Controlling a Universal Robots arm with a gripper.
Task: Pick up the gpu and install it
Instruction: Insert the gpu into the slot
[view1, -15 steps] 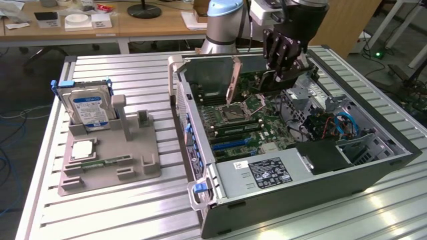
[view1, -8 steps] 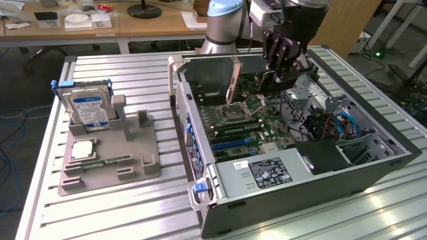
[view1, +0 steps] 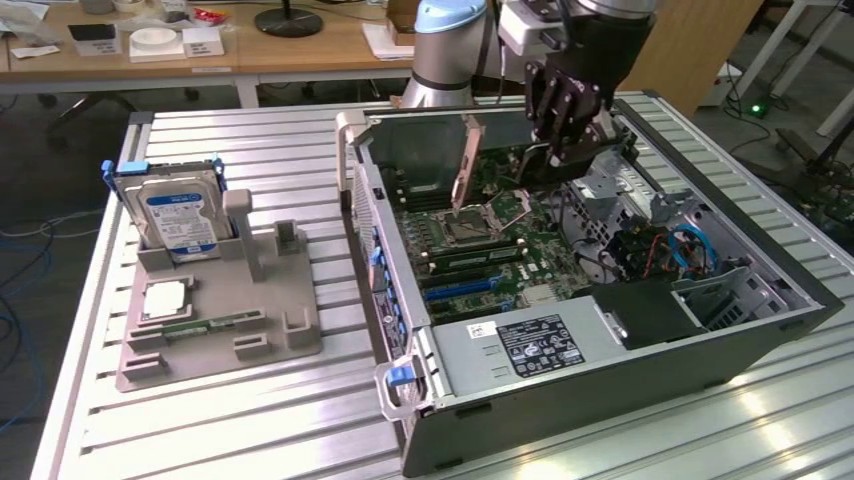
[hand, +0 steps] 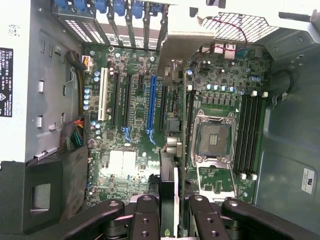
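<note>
Slatted aluminium table (view1: 240, 420), exterior view: bears a grey holder tray (view1: 267, 335) toward the exterior view's left and an open computer case (view1: 747, 340) toward its right. Holder tray contents: silver hard drive with blue label (view1: 180, 215), standing upright in a slot; square processor chip (view1: 163, 298), lying flat; narrow green memory stick (view1: 207, 325) just beside it. Case contents: motherboard (view1: 487, 250) with bare processor socket (view1: 474, 228); labelled power supply (view1: 534, 345) at the near end. Black gripper (view1: 567, 150) hangs over the case above the board, at its far end. The gpu (view1: 467, 170) is carried on edge with its metal bracket toward the case's rear wall; whether it touches the board cannot be told. Wrist view: gripper (hand: 169, 200) seen from above, its fingers (hand: 145, 207) drawn narrow and clamped on the gpu (hand: 168, 175), which shows edge-on as a thin dark card between them. Its metal bracket (hand: 177, 45) reaches toward the row of blue rear slot clips (hand: 117, 7). Below lie the expansion slots — one long and blue (hand: 152, 107), one white (hand: 104, 97) — the processor socket (hand: 215, 137) and the memory slots (hand: 247, 135).
</note>
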